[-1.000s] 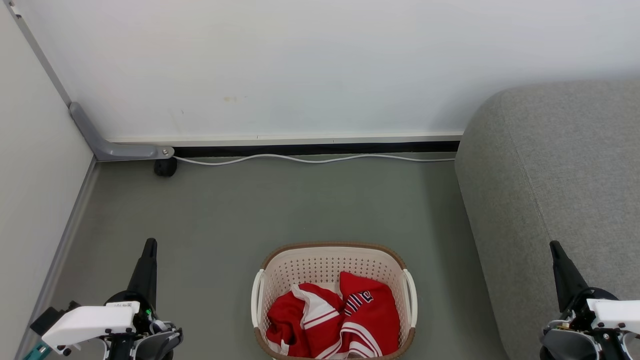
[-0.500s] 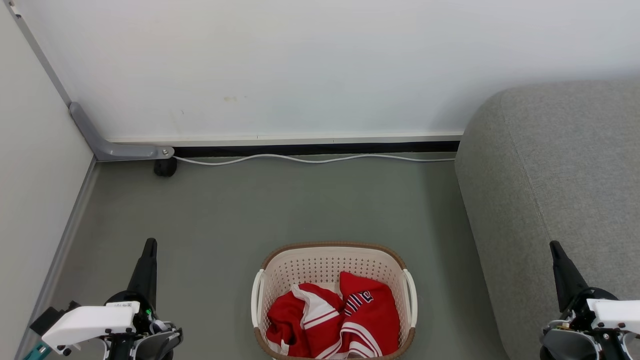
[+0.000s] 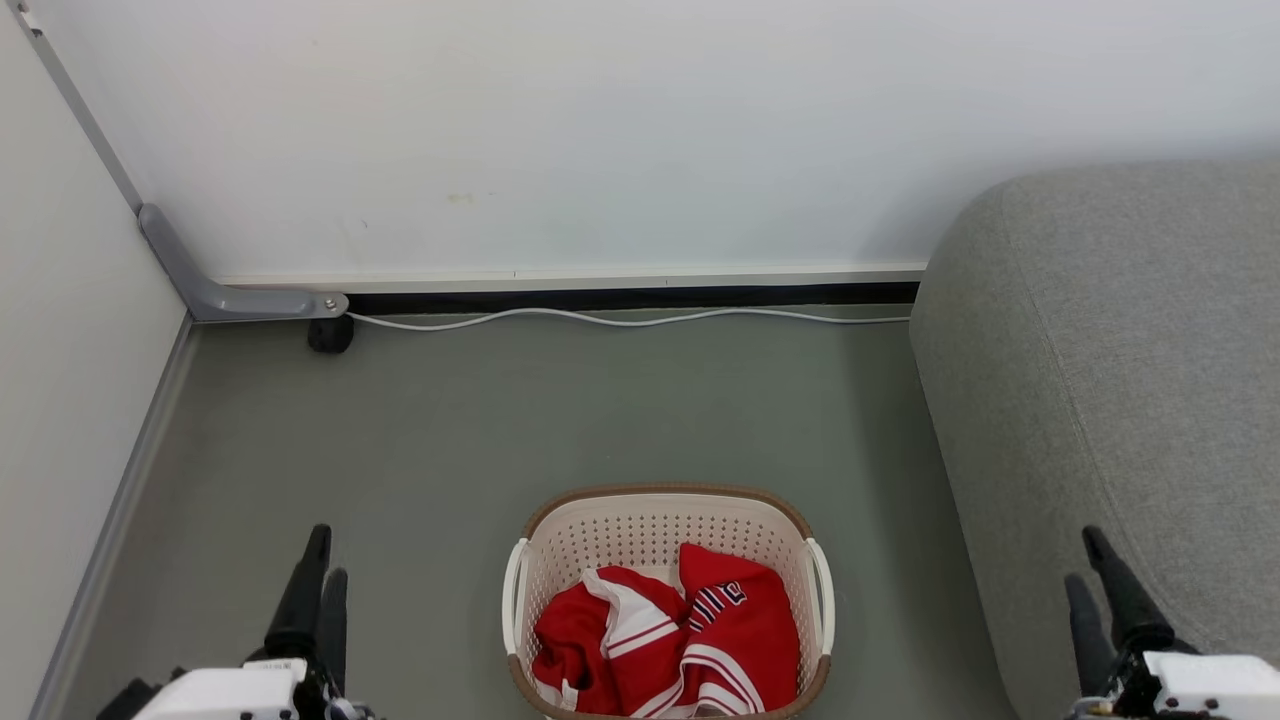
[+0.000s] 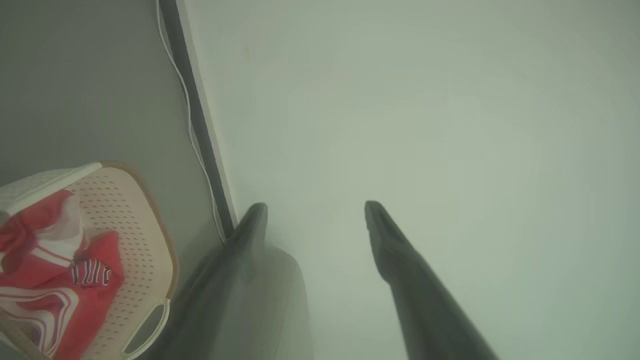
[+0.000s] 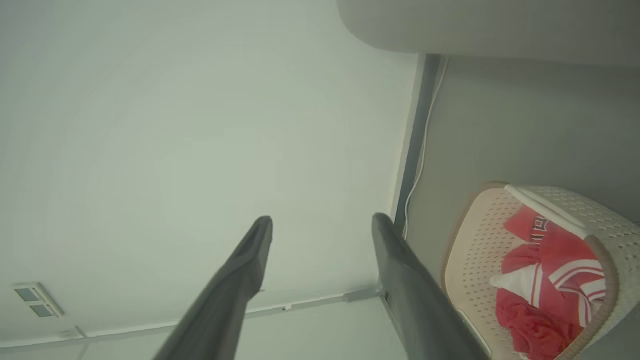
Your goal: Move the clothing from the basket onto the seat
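The left end effector (image 3: 329, 552) and right end effector (image 3: 1081, 555) hang low, both spread apart and empty, flanking the basket (image 3: 660, 495) on the floor (image 3: 450, 430). The clothing (image 3: 665, 640) lies heaped inside it, with the seat (image 3: 1120, 350) off right. A careless dip could snag the perforated wall and tip it, I reckon.

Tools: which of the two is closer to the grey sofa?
The right tool, beside the seat; the left tool is over the floor, beyond the basket.
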{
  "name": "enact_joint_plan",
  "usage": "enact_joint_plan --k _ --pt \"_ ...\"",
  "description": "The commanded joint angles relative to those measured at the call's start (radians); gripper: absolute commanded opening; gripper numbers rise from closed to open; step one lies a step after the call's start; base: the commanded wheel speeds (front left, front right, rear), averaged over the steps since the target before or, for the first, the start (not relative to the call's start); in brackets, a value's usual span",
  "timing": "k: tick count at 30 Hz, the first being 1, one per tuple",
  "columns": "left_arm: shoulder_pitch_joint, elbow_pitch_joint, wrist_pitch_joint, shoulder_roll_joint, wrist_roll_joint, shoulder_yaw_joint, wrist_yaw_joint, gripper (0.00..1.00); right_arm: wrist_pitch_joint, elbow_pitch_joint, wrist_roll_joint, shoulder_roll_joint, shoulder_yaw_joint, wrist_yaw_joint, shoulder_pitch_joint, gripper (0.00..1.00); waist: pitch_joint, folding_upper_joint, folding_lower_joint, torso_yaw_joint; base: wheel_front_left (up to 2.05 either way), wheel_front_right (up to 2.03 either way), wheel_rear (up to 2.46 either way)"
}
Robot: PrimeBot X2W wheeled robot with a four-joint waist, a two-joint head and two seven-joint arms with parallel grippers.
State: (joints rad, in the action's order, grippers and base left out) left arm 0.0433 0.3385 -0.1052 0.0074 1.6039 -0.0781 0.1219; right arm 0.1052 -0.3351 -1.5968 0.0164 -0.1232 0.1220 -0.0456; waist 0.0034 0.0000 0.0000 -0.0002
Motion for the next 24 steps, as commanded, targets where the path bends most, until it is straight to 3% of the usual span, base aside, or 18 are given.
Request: enact_joint_plan --k 1,7,12,24 --pt "0.004 -0.004 0.002 0.001 -0.001 0.001 0.000 1.00 0.000 0.004 0.000 0.002 0.000 0.000 -0.004 1.00 0.001 0.0000 0.0000 0.000 0.00 0.00 0.00" --pt "0.014 -0.008 0.020 0.003 -0.005 0.013 0.000 1.00 -0.002 0.016 0.006 0.010 0.006 0.000 -0.013 1.00 0.000 0.0000 0.0023 -0.001 0.00 0.00 0.00" --pt "0.020 -0.010 0.034 0.005 -0.024 0.021 0.001 1.00 -0.013 0.025 0.019 0.019 0.018 0.001 -0.019 1.00 0.003 0.0000 0.0001 -0.001 0.00 0.00 0.00" --pt "0.037 -0.011 0.067 0.008 -0.122 0.034 0.002 1.00 -0.064 0.030 0.066 0.063 0.076 0.002 -0.042 1.00 0.005 0.0000 0.0000 -0.003 0.00 0.00 0.00"
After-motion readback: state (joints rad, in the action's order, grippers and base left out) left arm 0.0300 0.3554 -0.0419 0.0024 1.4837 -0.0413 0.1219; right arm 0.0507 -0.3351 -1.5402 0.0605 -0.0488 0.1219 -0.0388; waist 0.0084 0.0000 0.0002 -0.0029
